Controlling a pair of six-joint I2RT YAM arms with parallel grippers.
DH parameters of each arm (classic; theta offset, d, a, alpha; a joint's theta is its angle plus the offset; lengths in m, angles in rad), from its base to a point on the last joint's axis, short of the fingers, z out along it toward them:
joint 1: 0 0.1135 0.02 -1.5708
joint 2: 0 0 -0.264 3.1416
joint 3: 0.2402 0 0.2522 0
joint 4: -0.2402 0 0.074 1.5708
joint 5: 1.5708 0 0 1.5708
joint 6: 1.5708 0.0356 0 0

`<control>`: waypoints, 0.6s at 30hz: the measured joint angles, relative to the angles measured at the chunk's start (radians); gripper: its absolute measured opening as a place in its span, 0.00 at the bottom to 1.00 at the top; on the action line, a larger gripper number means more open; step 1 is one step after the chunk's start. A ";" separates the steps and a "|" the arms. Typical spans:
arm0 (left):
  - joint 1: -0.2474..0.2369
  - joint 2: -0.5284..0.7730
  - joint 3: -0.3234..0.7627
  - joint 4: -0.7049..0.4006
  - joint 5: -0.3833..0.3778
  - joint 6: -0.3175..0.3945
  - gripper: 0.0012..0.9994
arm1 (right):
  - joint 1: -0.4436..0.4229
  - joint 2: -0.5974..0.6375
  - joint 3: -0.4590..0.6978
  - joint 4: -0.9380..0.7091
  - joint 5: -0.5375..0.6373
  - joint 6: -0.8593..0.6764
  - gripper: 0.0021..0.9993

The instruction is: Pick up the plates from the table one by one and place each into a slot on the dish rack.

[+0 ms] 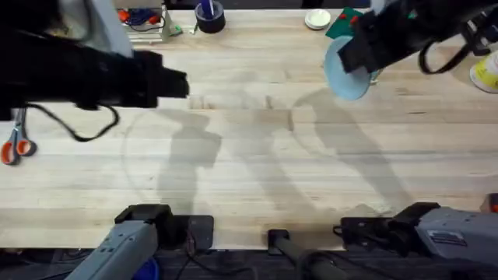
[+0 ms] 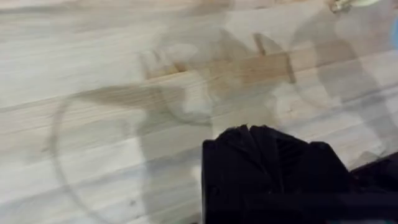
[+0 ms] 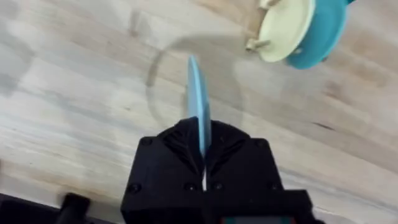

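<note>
The right gripper point(image 3: 202, 146) is clamped on the blue plate point(image 3: 198, 102), holding it on edge above the table point(image 1: 257, 155) at far right, while the left gripper point(image 2: 264, 140) looks closed and empty at far left.

We see a lab bench, butcher-block table point(image 1: 257, 155), scissors point(image 1: 15, 146), tape roll point(image 1: 209, 15), cabled arm bases.

Soft overlapping shadows — dark floor point(image 1: 233, 268) below
</note>
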 joint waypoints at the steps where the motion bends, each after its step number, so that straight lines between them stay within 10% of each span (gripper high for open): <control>1: 0.000 -0.001 0.036 -0.029 -0.018 -0.001 0.04 | 0.000 0.000 0.018 -0.011 0.010 -0.010 0.03; 18: 0.000 0.000 0.317 -0.188 -0.230 0.023 0.04 | -0.135 -0.001 0.211 -0.138 0.046 -0.048 0.03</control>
